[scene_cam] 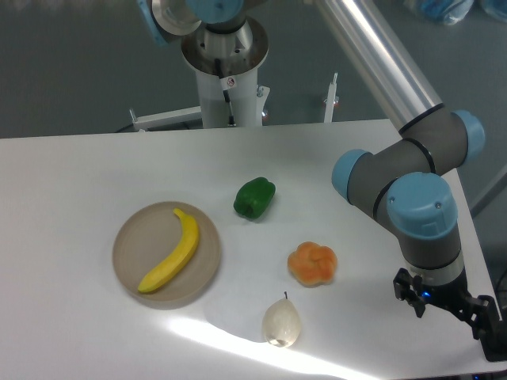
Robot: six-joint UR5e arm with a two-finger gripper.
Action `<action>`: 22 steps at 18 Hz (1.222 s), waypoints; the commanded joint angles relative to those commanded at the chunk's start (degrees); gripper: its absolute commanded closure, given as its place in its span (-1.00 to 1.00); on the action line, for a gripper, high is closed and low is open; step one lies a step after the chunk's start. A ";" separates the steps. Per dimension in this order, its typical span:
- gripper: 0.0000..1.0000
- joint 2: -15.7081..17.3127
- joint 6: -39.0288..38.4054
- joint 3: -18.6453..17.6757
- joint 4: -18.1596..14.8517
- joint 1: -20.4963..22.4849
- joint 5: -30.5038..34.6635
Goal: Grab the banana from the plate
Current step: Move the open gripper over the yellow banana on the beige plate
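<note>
The bright yellow banana lies diagonally on the round beige plate at the table's left, with its dark stem tip towards the back. Nothing touches it. My arm's wrist is far off at the lower right, and only the black upper part of the gripper shows near the picture's edge. Its fingers are open. It is well to the right of the plate.
A green pepper sits right of the plate. An orange lobed fruit and a pale pear lie between the plate and the arm. The robot's base column stands behind the table; the table's right edge runs beside the wrist.
</note>
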 joint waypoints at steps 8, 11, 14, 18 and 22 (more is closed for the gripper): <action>-1.00 1.23 -2.11 -1.49 0.00 -0.35 -0.44; -1.00 2.80 -2.20 -3.24 0.00 -0.53 -0.53; -1.00 4.48 -4.03 -4.92 -0.09 -1.23 -0.53; -1.00 7.29 -4.57 -8.08 -1.22 -1.93 -0.70; -1.00 11.76 -7.19 -12.73 -5.88 -1.93 -2.10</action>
